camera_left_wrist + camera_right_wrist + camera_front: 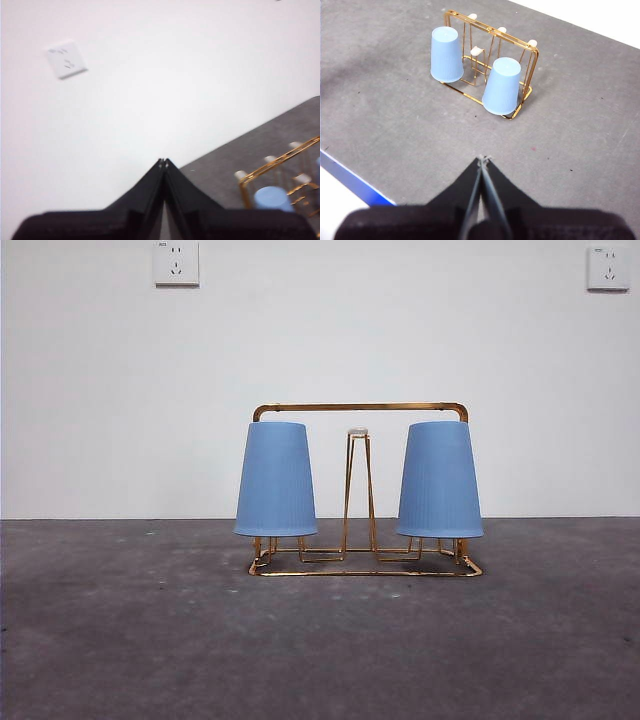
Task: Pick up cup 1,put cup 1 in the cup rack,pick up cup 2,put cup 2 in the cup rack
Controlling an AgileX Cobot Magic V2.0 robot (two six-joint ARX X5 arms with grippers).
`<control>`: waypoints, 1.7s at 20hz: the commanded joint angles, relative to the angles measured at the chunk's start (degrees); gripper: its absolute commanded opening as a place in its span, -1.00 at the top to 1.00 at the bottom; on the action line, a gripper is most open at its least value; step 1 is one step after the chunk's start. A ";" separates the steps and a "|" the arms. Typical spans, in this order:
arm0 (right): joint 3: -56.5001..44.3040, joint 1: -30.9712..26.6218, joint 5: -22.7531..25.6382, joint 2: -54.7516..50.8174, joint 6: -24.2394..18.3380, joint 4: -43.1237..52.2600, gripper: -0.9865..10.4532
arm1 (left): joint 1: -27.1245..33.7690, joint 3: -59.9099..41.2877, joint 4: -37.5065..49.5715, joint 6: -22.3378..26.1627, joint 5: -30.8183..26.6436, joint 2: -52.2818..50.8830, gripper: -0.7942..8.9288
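Observation:
The gold wire cup rack (360,408) stands mid-table with two blue cups upside down on its pegs, one cup (276,480) at its left end and the other cup (440,480) at its right end. The right wrist view shows the rack (532,60) and both cups (446,54) (502,86) from above, well ahead of my right gripper (483,159), which is shut and empty. My left gripper (163,161) is shut and empty, raised and facing the wall, with a corner of the rack (280,162) and one cup top (272,197) off to its side.
The grey table (150,640) runs back to a white wall with two sockets (176,262) (608,267). A blue table edge (350,182) shows near my right gripper. An empty middle peg (358,490) stands between the cups.

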 commanded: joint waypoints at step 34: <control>-0.24 -0.04 0.22 -0.04 0.76 -1.25 0.82 | 5.66 -56.11 13.77 -18.38 -5.42 -28.65 0.84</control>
